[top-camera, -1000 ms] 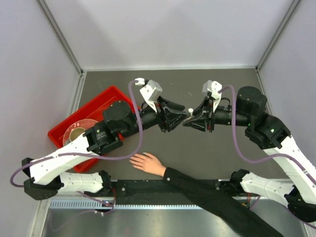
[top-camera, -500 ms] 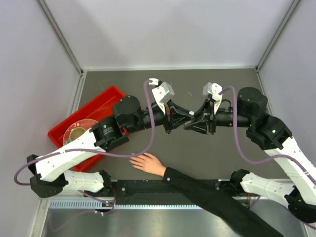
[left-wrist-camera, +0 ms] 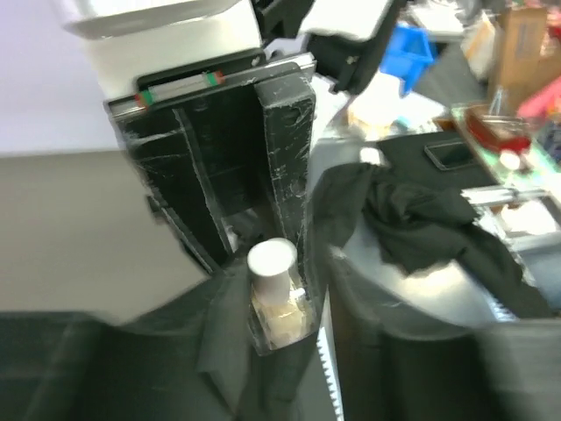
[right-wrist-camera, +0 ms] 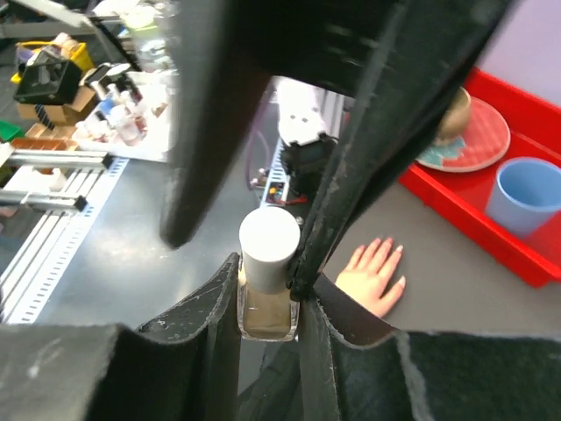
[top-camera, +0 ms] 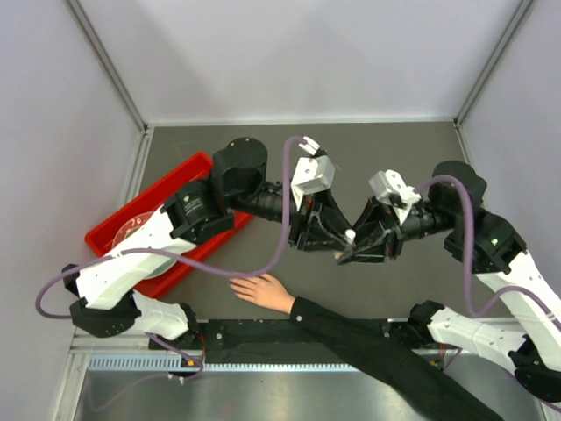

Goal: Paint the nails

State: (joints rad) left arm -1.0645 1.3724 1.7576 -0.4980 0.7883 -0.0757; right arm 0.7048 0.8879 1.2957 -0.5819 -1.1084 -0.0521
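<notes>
Right, so both of my arms met in mid-air over the dark table (top-camera: 394,158), and the polish bottle (left-wrist-camera: 277,319) sat between them. My right gripper (right-wrist-camera: 267,303) was clamped on the glass body, a finger pressed to each side, with the white cap (right-wrist-camera: 269,235) pointing up. My left gripper (top-camera: 337,235) had its fingers straddling that cap with the jaws apart. In the right wrist view one finger lay against the cap's side while the other stood off with a clear gap, so I judged it had no grip there just then. The nails (right-wrist-camera: 399,252) were down on the hand (top-camera: 263,290), which lay flat on the table near the front edge with its fingers pointing left and a black sleeve trailing off to the right. It was below my grippers and apart from them. The nails showed as tiny pale tips, and I could make out no colour on them, though they were too small for me to be sure. Off to the left, the red tray (right-wrist-camera: 456,230) held a blue cup (right-wrist-camera: 526,197) and a plate (right-wrist-camera: 478,140), none of it in play. By my reckoning nothing had been painted. The cap was on, so unscrewing it the rest of the way, drawing out the brush and doing every nail all lay ahead.
</notes>
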